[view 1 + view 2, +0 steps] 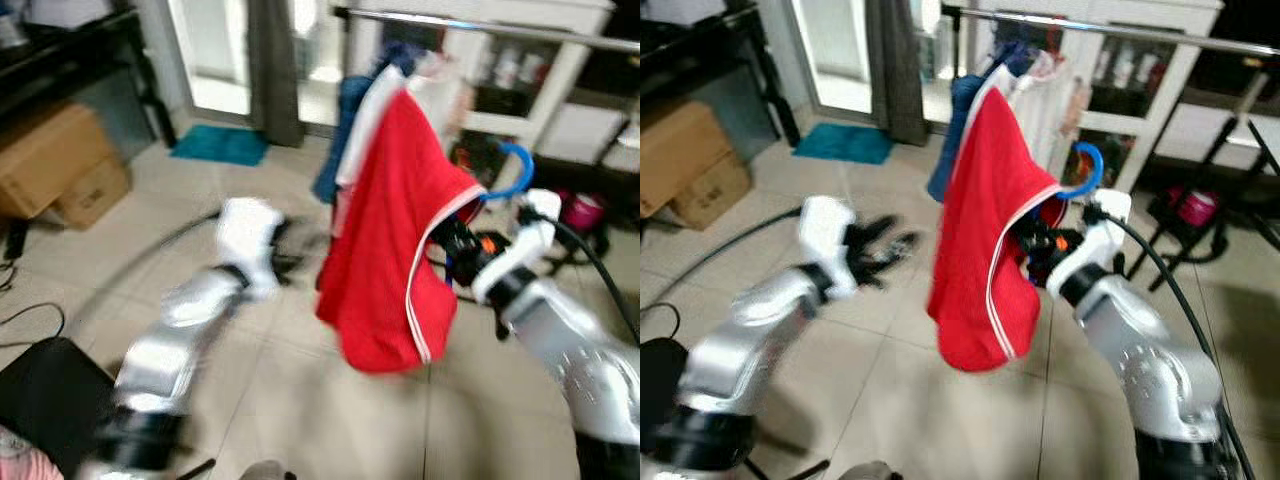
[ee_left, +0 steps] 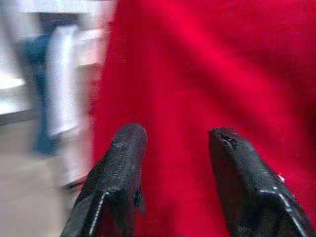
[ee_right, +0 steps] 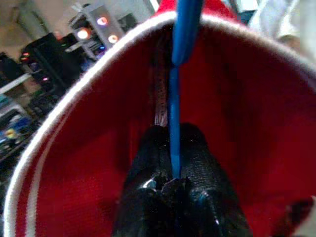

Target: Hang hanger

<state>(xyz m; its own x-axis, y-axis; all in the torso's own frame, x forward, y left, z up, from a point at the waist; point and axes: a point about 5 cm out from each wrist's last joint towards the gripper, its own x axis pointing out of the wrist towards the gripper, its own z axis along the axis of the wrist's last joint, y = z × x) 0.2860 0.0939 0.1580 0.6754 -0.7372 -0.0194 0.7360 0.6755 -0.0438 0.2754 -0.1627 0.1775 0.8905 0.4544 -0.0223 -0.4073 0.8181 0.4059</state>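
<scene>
The right end effector [image 1: 1040, 243] is gripping the blue hanger [image 1: 1086, 172] with its red shirt [image 1: 985, 240], carrying it below the rail [image 1: 1120, 32], while the left end effector [image 1: 888, 250] is hovering wide open beside the shirt; lifting the hook over that rail looks next.

This is a lived-in room of a home: a pale tiled floor [image 1: 300, 400], a grey curtain [image 1: 275, 70] beside a bright glass door [image 1: 215, 50], and a small teal mat [image 1: 220, 145] laid before it. A metal clothes rail [image 1: 1120, 30] carries hanging garments [image 1: 980, 100], with white shelving [image 1: 1160, 80] holding household items behind. Cardboard boxes [image 1: 60, 165] sit stacked against the wall on the left, and cables [image 1: 30, 320] trail across the tiles
</scene>
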